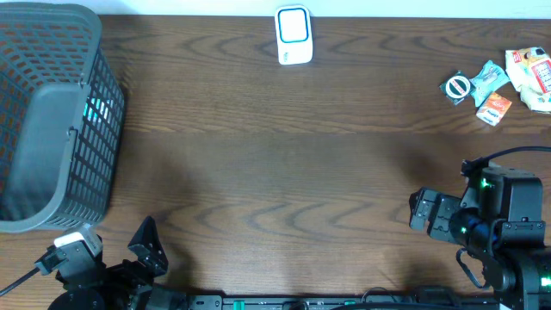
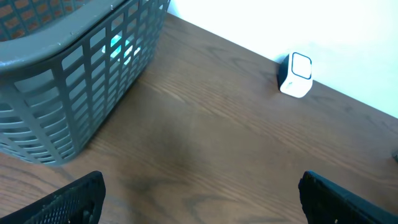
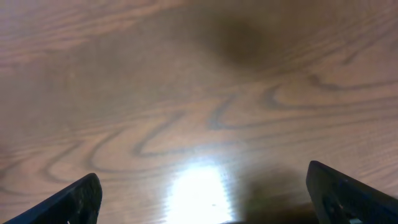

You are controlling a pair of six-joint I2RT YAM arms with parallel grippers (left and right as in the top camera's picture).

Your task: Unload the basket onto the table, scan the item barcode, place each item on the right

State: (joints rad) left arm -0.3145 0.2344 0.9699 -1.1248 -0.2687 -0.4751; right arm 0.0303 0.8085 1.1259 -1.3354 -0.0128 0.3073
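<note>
Several small packaged items lie at the table's far right corner: a packet with a round label (image 1: 458,87), a teal packet (image 1: 489,77), an orange packet (image 1: 494,108) and a white and red packet (image 1: 534,73). The white barcode scanner (image 1: 294,35) (image 2: 296,74) stands upright at the middle of the far edge. My left gripper (image 1: 142,250) (image 2: 199,193) is at the near left, open over bare wood. At the near right my right gripper (image 1: 419,211) (image 3: 202,193) hovers, also open, with only tabletop between its fingers. Neither gripper touches any item.
A tall grey slatted basket (image 1: 52,120) (image 2: 68,74) fills the left side of the table, and something teal (image 1: 96,110) shows through its wall. The tabletop is dark wood, and a bright glare spot (image 3: 196,186) lies below the right gripper.
</note>
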